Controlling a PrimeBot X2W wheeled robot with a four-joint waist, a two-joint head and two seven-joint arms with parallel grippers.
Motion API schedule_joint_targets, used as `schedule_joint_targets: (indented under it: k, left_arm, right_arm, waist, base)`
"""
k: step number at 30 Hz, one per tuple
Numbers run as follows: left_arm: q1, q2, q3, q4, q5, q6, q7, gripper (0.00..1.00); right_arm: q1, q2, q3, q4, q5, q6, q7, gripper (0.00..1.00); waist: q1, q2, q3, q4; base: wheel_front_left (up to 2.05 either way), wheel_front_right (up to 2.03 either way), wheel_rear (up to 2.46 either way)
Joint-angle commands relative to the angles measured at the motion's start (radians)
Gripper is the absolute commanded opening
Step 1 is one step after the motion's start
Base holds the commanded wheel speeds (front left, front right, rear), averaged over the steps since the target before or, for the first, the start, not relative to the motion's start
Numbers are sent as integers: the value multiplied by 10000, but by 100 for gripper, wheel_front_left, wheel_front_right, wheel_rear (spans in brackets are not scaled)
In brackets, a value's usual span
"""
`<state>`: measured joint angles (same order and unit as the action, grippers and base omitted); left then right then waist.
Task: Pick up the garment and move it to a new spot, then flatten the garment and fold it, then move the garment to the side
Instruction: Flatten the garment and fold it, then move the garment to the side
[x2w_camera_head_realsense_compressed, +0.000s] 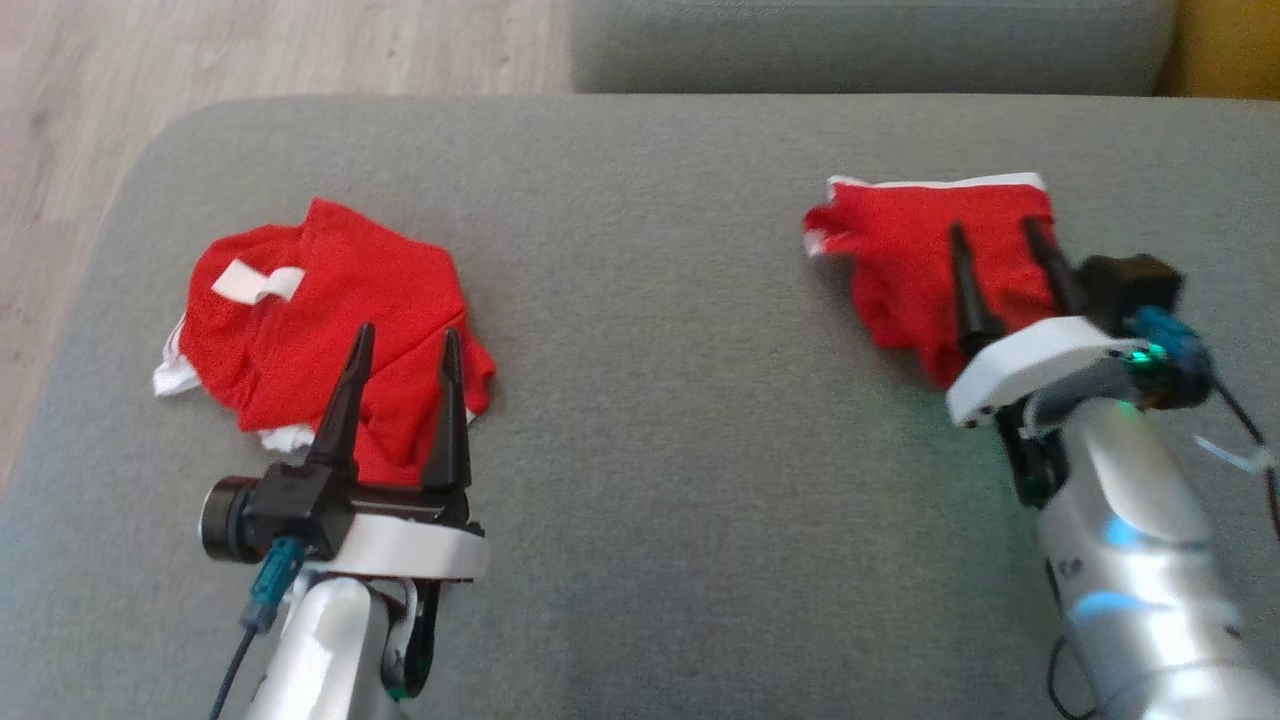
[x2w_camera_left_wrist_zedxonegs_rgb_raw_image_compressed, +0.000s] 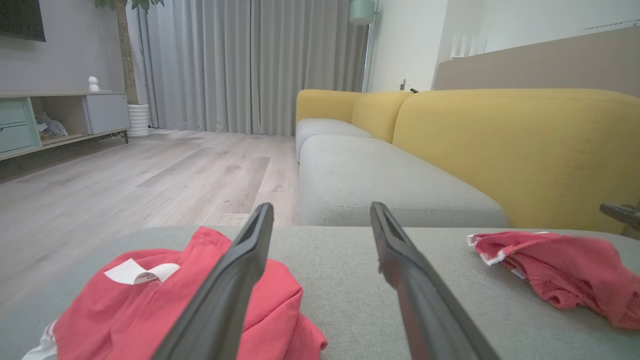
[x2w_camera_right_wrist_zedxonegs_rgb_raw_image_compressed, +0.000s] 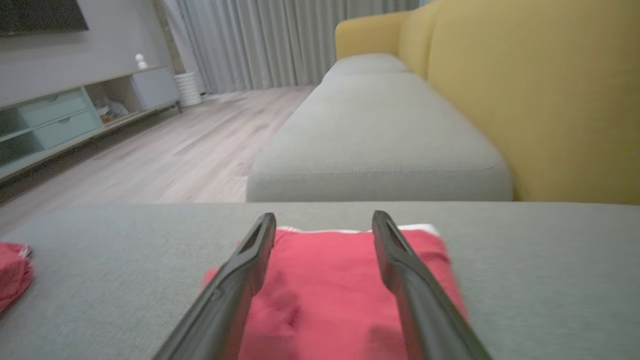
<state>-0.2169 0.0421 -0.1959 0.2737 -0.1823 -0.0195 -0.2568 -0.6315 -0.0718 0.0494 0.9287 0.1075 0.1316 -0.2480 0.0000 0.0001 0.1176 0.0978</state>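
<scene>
A folded red garment (x2w_camera_head_realsense_compressed: 920, 260) with white trim lies at the right of the grey cushion (x2w_camera_head_realsense_compressed: 660, 400). My right gripper (x2w_camera_head_realsense_compressed: 995, 225) hovers over it, open, with nothing between its fingers; in the right wrist view the garment (x2w_camera_right_wrist_zedxonegs_rgb_raw_image_compressed: 330, 285) lies flat under the spread right gripper (x2w_camera_right_wrist_zedxonegs_rgb_raw_image_compressed: 324, 220). A second red garment (x2w_camera_head_realsense_compressed: 330, 330) with a white label lies crumpled at the left. My left gripper (x2w_camera_head_realsense_compressed: 408, 340) stands open just above its near edge. In the left wrist view the crumpled garment (x2w_camera_left_wrist_zedxonegs_rgb_raw_image_compressed: 150, 305) is at lower left and the folded one (x2w_camera_left_wrist_zedxonegs_rgb_raw_image_compressed: 565, 270) at right.
The cushion's left edge drops to a wooden floor (x2w_camera_head_realsense_compressed: 200, 60). Beyond it runs a grey seat (x2w_camera_left_wrist_zedxonegs_rgb_raw_image_compressed: 380, 175) with a yellow sofa back (x2w_camera_left_wrist_zedxonegs_rgb_raw_image_compressed: 525, 150). A low cabinet (x2w_camera_left_wrist_zedxonegs_rgb_raw_image_compressed: 50, 120) stands along the far wall.
</scene>
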Motion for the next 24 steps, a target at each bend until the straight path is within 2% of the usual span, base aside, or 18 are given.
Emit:
schedule_joint_targets:
  k: [1,6,13,18,24]
  left_arm:
    - [-171,81,316,-466,80,-9,-49,100]
    - [-67,81,316,-673,18,62,-49,100]
    - [312,81,262,-777,-27,201,-49,100]
    - [467,81,244,-777,71,212,-49,100]
    - [299,81,166,-830,99,152,-49,100]
  right_arm:
    - [446,193,-300,-1216,-215,-9,-132,100]
    - [1693,208,-882,-3057,-711,-9,-134,100]
    - [3639,213,-1004,-5173,-324,-9,-136,100]
    - [4435,214,-928,-5872,-123,-9,-136,100]
    - [4319,215,-1056,-6152,-171,-9,-137,100]
  waist:
    - [0,-1,-267,-334]
    - [0,-1,-479,-711]
    - [0,-1,-693,-1159]
    - [0,-1,-613,-1248]
    - [0,-1,-198,-1122]
  base:
    - [0,0,0]
    - [0,0,0]
    - [0,0,0]
    - [0,0,0]
    - [0,0,0]
